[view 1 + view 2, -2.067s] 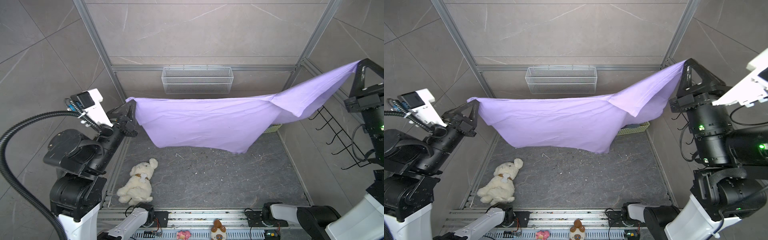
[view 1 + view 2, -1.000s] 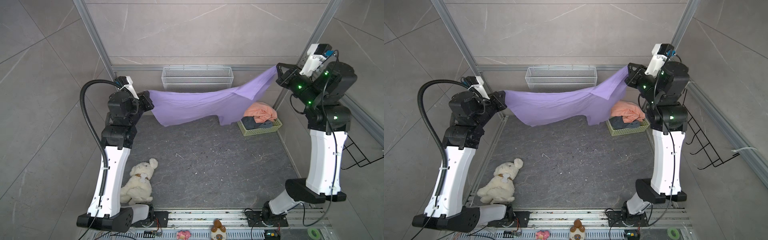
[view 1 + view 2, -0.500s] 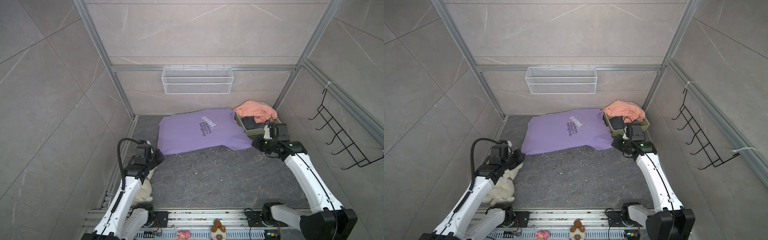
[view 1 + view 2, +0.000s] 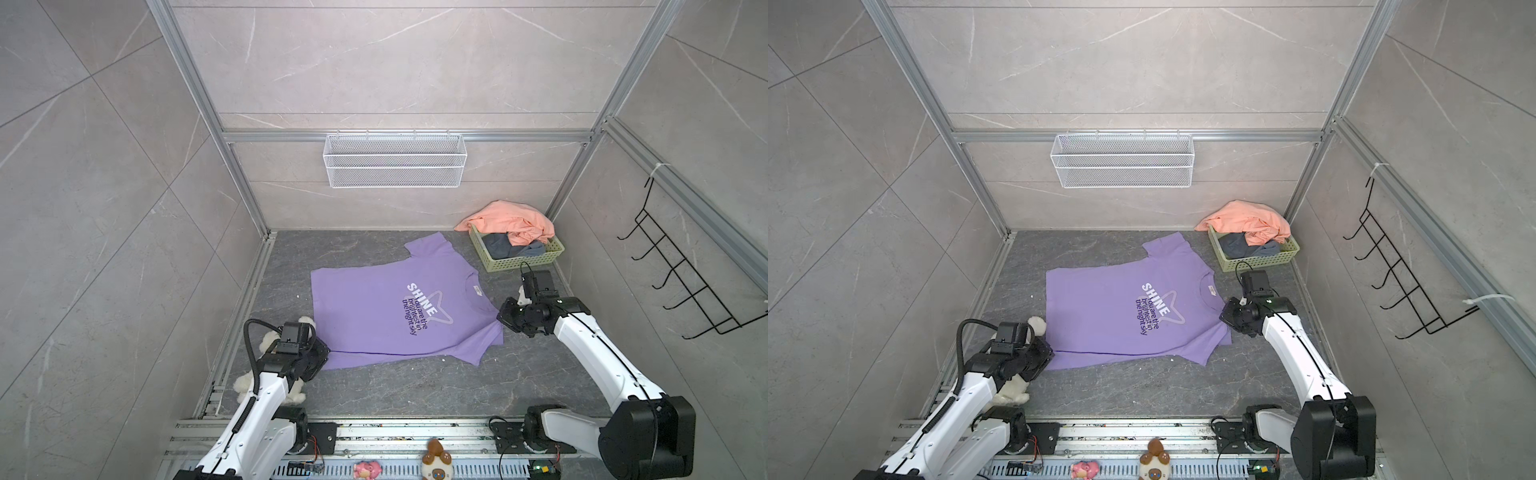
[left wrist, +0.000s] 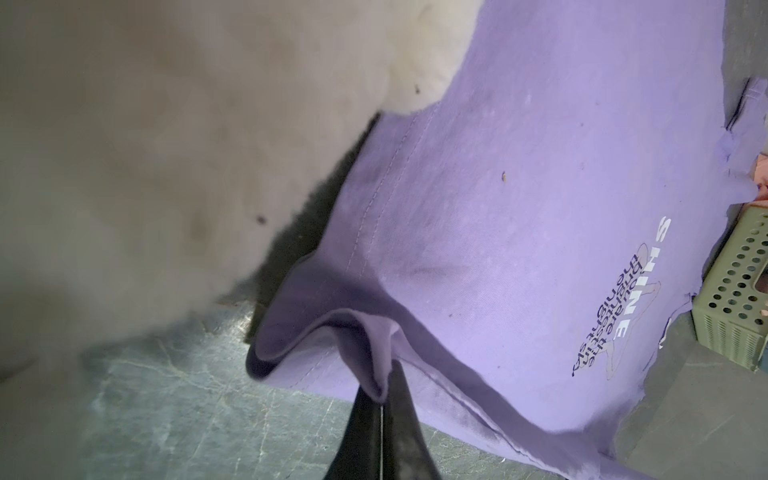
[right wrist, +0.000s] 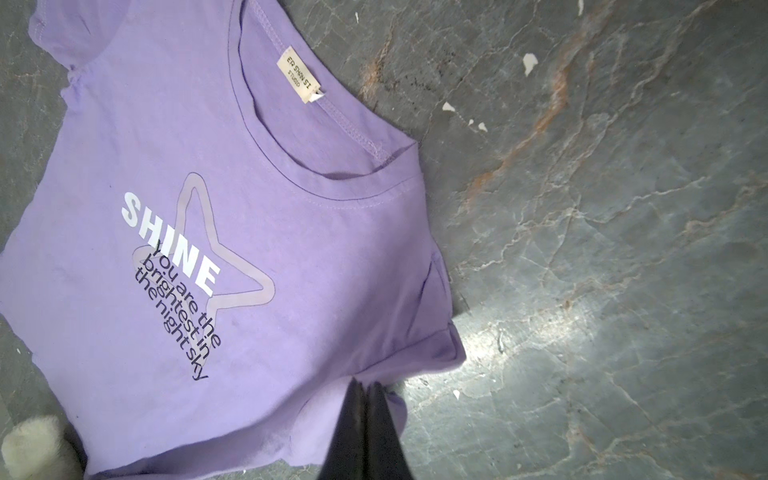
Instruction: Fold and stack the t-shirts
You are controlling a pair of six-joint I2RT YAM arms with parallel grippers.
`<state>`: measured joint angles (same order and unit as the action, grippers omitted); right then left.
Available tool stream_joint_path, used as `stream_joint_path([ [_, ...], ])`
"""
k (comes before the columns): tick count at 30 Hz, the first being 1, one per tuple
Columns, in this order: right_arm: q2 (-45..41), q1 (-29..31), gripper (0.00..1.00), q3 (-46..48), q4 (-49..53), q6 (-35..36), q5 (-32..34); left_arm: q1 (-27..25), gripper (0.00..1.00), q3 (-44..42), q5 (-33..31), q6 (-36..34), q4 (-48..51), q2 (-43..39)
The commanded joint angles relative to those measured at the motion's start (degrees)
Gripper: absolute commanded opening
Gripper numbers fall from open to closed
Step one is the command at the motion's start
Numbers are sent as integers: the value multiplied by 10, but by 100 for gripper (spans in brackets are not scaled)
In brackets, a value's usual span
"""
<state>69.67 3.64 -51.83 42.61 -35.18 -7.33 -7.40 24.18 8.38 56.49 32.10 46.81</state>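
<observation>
T-shirt of lilac-purple cloth (image 4: 386, 307) with a white "SHINE" print lies spread flat, print upward, on the grey marbled floor (image 4: 415, 390). The left gripper (image 5: 380, 399) pinches a raised fold at its hem corner, just beside the fluffy cream plush dog (image 4: 270, 340). The right gripper (image 6: 365, 386) is clamped on cloth by the near sleeve. A crumpled salmon-orange tee (image 4: 507, 220) and a slate-grey tee (image 4: 505, 247) sit in the pale green perforated basket (image 4: 519, 259) at the far right corner.

The left arm (image 4: 257, 399) and right arm (image 4: 602, 357) are stretching low and forward, the left gripper (image 5: 380, 401) and right gripper (image 6: 365, 388) each pinching the purple t-shirt (image 4: 374, 316) edge between tightly closed fingers (image 5: 403, 419).
</observation>
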Motion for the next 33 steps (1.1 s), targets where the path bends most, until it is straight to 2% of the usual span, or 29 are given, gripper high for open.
stream_joint_path([
  [1,0,1,0,2,-4,-3,-4,1,0,8,-11,18,27,-15],
  [12,1,2,0,-30,-4,4,-8,1,0,46,-1,13,44,-31],
  [17,30,2,0,-68,-13,13,-13,1,0,89,6,-21,41,6],
  [21,32,1,0,-65,-6,16,-10,1,0,94,15,-25,39,31],
  [24,30,1,0,-70,53,25,6,1,0,95,21,-19,65,24],
  [31,9,1,0,-80,233,36,56,1,0,155,30,-38,215,17],
  [32,16,1,8,-84,254,37,61,1,0,162,32,-41,224,24],
  [33,24,1,23,-89,271,37,74,1,7,168,30,-42,230,32],
])
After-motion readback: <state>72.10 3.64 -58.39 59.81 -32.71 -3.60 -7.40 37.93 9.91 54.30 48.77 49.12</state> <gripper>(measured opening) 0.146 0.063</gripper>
